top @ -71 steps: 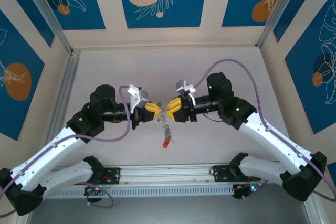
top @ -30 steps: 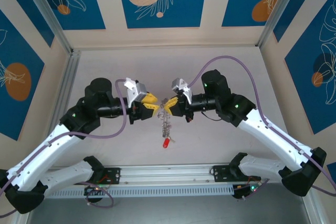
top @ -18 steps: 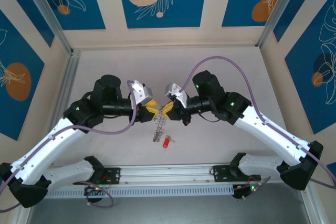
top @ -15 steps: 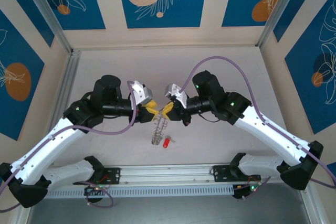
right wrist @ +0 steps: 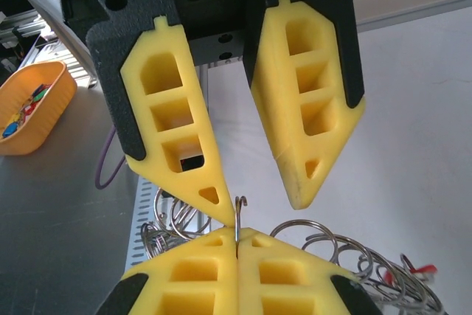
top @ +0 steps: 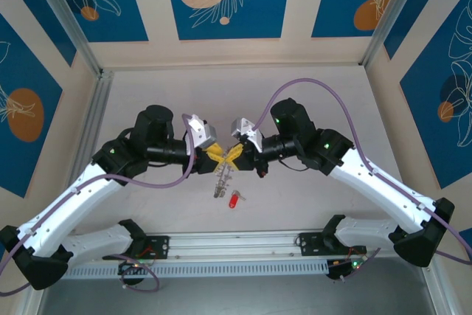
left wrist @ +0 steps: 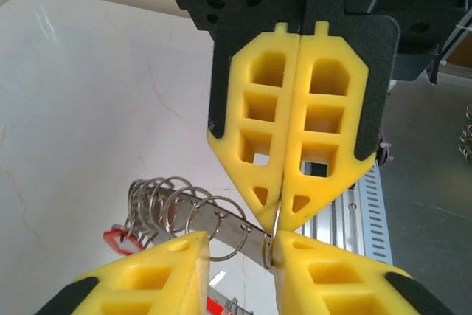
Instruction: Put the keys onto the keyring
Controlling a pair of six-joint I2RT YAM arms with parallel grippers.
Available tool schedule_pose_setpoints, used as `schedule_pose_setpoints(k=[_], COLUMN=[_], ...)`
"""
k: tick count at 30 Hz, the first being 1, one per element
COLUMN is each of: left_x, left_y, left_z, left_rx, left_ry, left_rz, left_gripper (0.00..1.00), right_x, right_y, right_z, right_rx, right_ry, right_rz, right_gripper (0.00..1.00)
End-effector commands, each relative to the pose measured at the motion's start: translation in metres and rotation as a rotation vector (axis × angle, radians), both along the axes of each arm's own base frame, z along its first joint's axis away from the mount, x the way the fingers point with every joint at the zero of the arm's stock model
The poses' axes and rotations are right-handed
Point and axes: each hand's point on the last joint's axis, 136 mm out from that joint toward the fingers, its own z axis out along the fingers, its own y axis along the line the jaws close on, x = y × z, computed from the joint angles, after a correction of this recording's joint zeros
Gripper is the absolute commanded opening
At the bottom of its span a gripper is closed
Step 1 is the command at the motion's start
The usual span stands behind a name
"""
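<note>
— right gripper (right wrist: 237,234): item one. pads pressed together on the keyring (right wrist: 324,250), with a bit of its wire poking up out of the seam at lower centre of its wrist view. why so tight?
— my guess: to hold the ring raised and fixed so the coil can be worked. item two?
— left gripper (right wrist: 258,198): fingers spread, one on either side of that same wire, tip to tip with the other gripper. it looks placed to take the ring's free side. i can't tell whether it touches yet.
— item three?
— red key (top: 234,199): one, flat on the table (top: 147,94), just below and right of the dangling bunch at centre of the overhead view. not threaded, as i judge it.
</note>
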Motion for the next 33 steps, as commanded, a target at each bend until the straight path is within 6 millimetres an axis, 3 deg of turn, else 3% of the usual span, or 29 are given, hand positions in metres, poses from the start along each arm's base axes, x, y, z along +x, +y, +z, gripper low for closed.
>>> schedule_pose_setpoints(k=[1,8,15,22,29,33], left_x=[-0.006,-0.013,-0.018,-0.021,-0.029,-0.036], left_y=[-0.004,-0.009,-0.004,0.004,0.006,0.008], left_z=[0.003,0.007,0.013,0.024,0.028,0.033], left_rx=[-0.014,-0.048,-0.065,-0.102,-0.139,-0.181], left_ry=[-0.006,0.01,-0.046,-0.109,-0.12,-0.115], left_rz=[-0.04,-0.078,-0.087,-0.067,-0.088,-0.113], left_gripper=[0.23,0.0,0.0,0.0,0.0,0.0], right_x=[-0.008,-0.009,-0.011,-0.009,0.006,0.034], right_y=[0.006,0.008,0.006,-0.013,-0.043,-0.061], right_z=[0.029,0.026,0.031,0.033,0.027,0.002], right_rx=[0.085,0.083,0.104,0.166,0.193,0.181], right_ry=[-0.055,-0.05,-0.071,-0.051,0.015,0.127], right_rz=[0.067,0.077,0.075,0.007,-0.154,-0.327], right_gripper=[0.0,0.0,0.01,0.5,0.59,0.62])
